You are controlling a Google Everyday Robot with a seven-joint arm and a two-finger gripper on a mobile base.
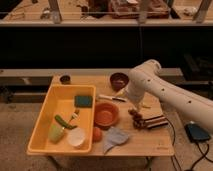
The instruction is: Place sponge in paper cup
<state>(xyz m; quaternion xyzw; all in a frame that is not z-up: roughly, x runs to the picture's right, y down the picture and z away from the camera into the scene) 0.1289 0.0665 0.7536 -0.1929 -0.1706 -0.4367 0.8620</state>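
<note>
From where I stand, the white arm (165, 92) reaches in from the right and bends down over the wooden bench (150, 142). The gripper (146, 120) is well above the right part of the bench top. Its pale jaws look spread, and I can see nothing caught between them.

Just to the left of the jaws, as I look at them, an orange-red bowl (106, 114) sits on the bench. Beyond the bowl, farther left still, is a yellow tray (50, 100). The sponge (83, 101) lies flat in the tray's far right corner. That puts it well apart from the jaws, to their left and a little farther back, with the orange-red bowl between.

The paper cup (76, 137) stands upright in the tray's near right corner, to the left of the jaws and closer to me than they are. The sponge and the cup do not touch. A thin green vegetable (64, 121) lies in the tray between them, and a light green cup (56, 132) lies just left of the paper cup.

A grey-blue cloth (116, 137) is crumpled on the bench, nearer to me than the jaws and slightly to their left. An orange fruit (97, 133) sits beside it against the tray wall. Behind the jaws, towards the bench's far edge, is a dark brown bowl (119, 80).
</note>
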